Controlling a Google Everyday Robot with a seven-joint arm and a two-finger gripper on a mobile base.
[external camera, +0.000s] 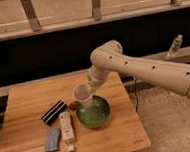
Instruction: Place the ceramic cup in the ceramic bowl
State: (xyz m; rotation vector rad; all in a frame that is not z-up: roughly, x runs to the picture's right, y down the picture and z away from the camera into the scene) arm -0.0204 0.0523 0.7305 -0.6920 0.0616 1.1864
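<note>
White ceramic cup [83, 94] is up off the bench in my tool [91, 87], clamped shut on the cup's far rim, and the cup hangs tipped with its mouth toward the camera, just over the left-back edge of the ceramic bowl [93, 112]. Gripping it by the rim like that makes sense to me, since the narrow base stays free to go down into the bowl first. Can't tell if the base is already touching the bowl's rim or only hovering over it.

Bowl looks empty from here, just the glossy green inside, so there's room. Cup shows nothing in it either, as far as I can see. My guess is I need to shift a bit toward the bowl's middle and lower before letting go, or it could clip the edge and roll.

Left of the bowl on the wooden bench [26, 106]: a white remote stick [67, 128], a blue thing [53, 139] beside it, a black box [54, 111] further back. All well apart from the drop.
</note>
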